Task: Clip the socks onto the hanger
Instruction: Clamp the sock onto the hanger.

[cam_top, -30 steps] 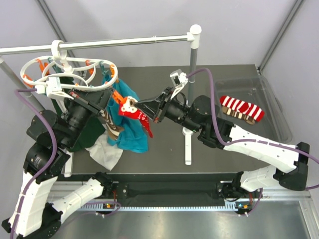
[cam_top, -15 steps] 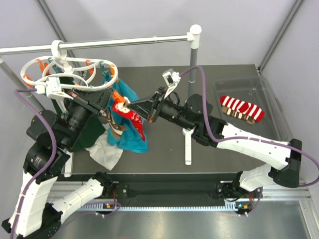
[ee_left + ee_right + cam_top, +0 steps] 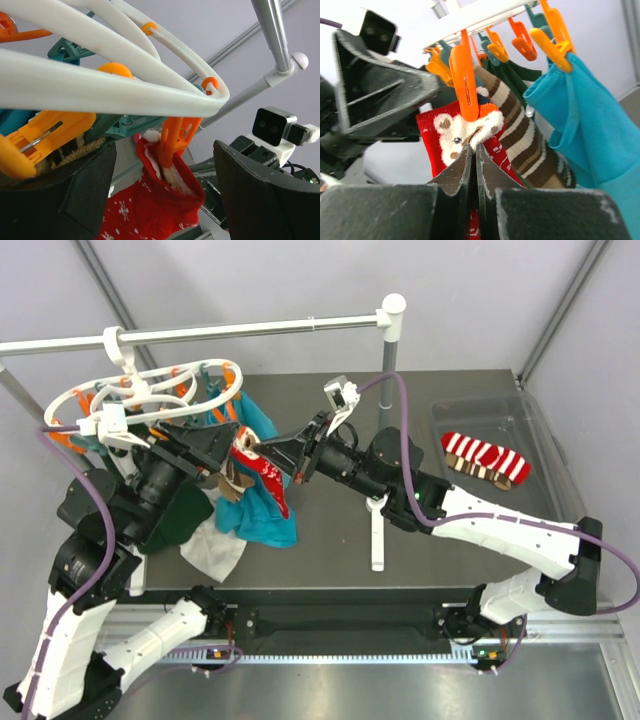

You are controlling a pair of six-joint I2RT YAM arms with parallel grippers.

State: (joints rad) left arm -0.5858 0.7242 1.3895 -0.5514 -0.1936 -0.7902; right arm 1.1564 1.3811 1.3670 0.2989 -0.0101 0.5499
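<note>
The white hanger (image 3: pixel 150 390) hangs from the rail, with orange and teal clothespins under its ring (image 3: pixel 125 85). An orange clothespin (image 3: pixel 175 142) bites the cuff of a red sock (image 3: pixel 160 200) with snowflake dots. My left gripper (image 3: pixel 164 165) stands wide open around that pin and cuff, touching neither. My right gripper (image 3: pixel 474 148) is shut on the same red sock (image 3: pixel 445 135) just below the pin (image 3: pixel 465 80). A brown striped sock (image 3: pixel 520 130) hangs beside it. Another red striped sock (image 3: pixel 485 458) lies on a brown one in the tray at the right.
A teal garment (image 3: pixel 265 515) hangs from the hanger beside the socks, over a white cloth (image 3: pixel 215 550) and a dark green cloth (image 3: pixel 175 520). The long white rail (image 3: pixel 250 328) and its post (image 3: pixel 388 350) cross the back. The clear tray (image 3: pixel 540 430) sits at the right.
My left gripper has opened and let go of the orange clothespin, which now grips the red sock's cuff. The hanger has swung and tilted. My right gripper moved left with the sock, then slowed.
</note>
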